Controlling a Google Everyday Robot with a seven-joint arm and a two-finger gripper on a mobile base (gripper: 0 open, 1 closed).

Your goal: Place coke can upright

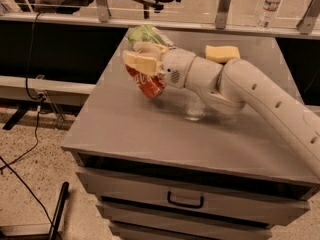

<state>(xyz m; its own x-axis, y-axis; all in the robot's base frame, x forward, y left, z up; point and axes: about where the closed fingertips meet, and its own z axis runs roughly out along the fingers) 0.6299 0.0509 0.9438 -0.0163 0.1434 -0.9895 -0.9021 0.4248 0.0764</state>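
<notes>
The fingers [139,63] are clenched on the coke can [150,85], which the gripper [144,58] holds tilted just above the table [125,134], toward its back left. Released at this slant, the can would likely tip and roll. It seems clear of the surface, though that is hard to judge. A swing backward could nudge the green snack bag [145,34]. Counted: one can, one bag, one yellow sponge [222,53], one gripper.
</notes>
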